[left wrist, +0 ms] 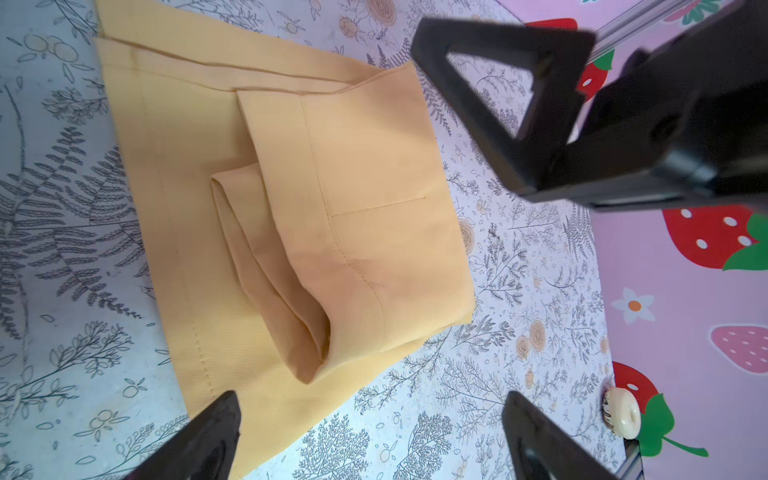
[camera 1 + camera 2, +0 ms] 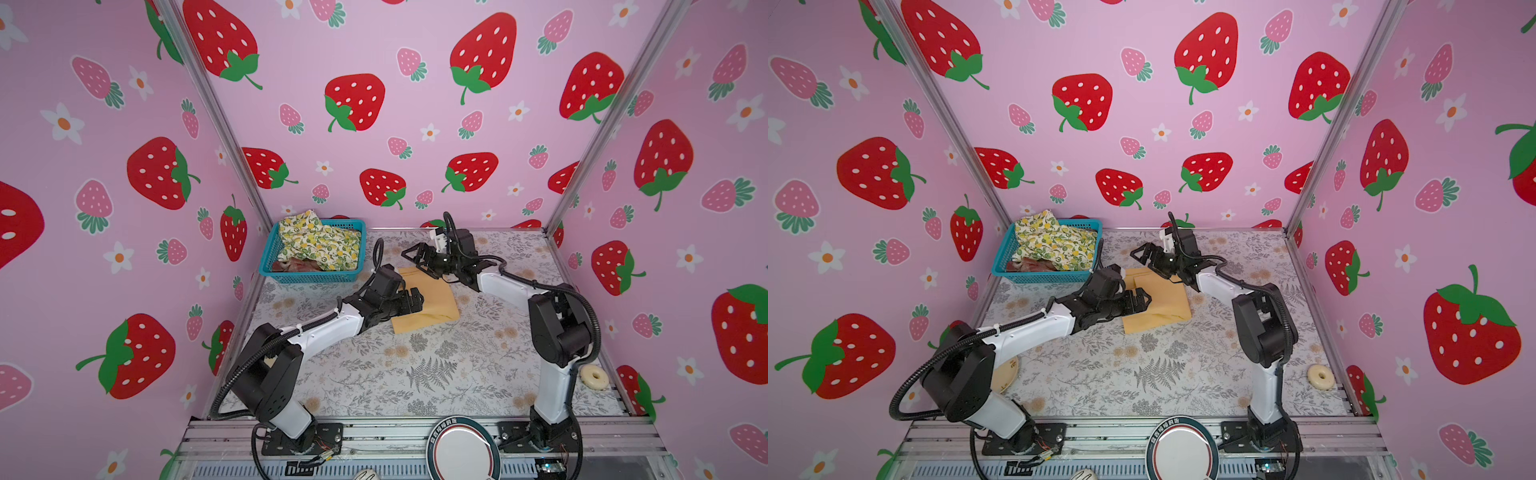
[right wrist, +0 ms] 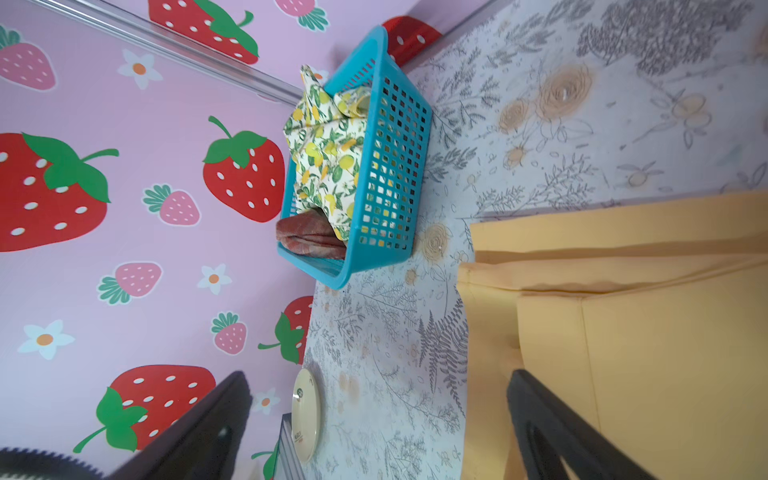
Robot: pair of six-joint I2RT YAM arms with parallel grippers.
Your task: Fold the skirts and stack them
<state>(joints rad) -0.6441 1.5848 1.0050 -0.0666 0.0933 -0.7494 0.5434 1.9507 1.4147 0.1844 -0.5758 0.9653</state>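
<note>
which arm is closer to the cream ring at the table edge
Right. The right arm has its upright lower link just beside the cream ring, near its base. The left arm is across the table, reaching toward the yellow skirt.

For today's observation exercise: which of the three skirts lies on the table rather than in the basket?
The plain mustard-yellow skirt; the lemon-print skirt and plaid skirt are both bundled in the teal basket.

Robot test booth, strawberry-print walls [image 2: 291, 62], aluminium frame [image 2: 216, 112], floral tabletop [image 2: 415, 353]
</note>
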